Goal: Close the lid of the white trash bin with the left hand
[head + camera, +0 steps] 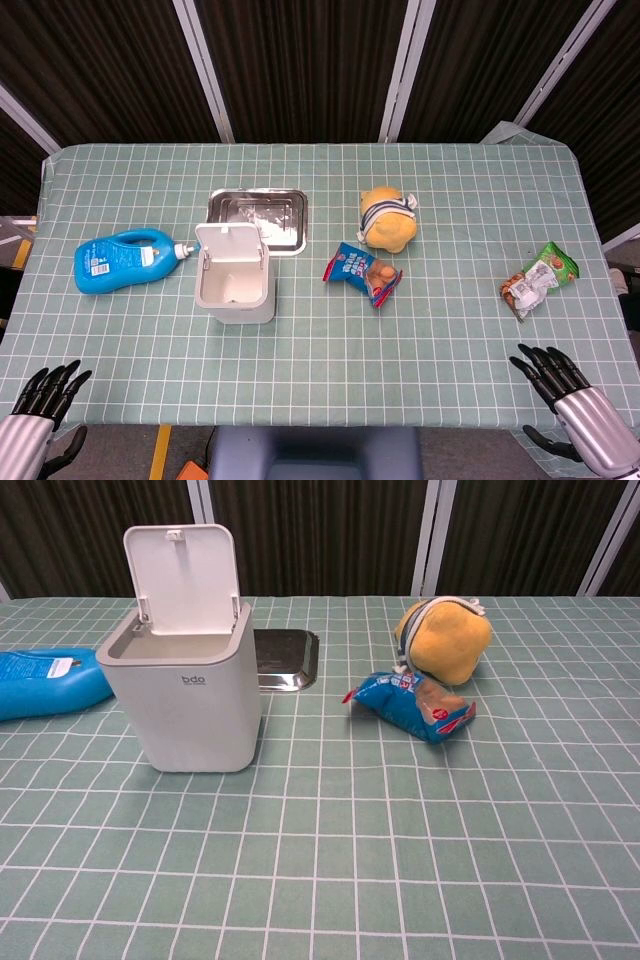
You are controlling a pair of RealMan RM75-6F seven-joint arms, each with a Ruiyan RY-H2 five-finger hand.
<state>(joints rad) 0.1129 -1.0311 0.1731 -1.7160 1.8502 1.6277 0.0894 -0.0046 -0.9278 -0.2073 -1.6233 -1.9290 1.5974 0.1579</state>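
The white trash bin [236,285] [188,695] stands left of the table's middle. Its lid [229,243] [183,577] is swung up and back on the far edge, leaving the top uncovered. My left hand [44,396] hovers at the table's near left corner, fingers apart and empty, well short of the bin. At the near right corner, my right hand [560,385] also holds nothing, its fingers spread. Neither hand shows in the chest view.
A blue bottle [125,260] [48,681] lies left of the bin. A metal tray [257,214] [285,658] sits just behind it. To the right are a blue snack packet [363,273] [412,705], a yellow plush toy [388,217] [445,639] and a green packet [540,279].
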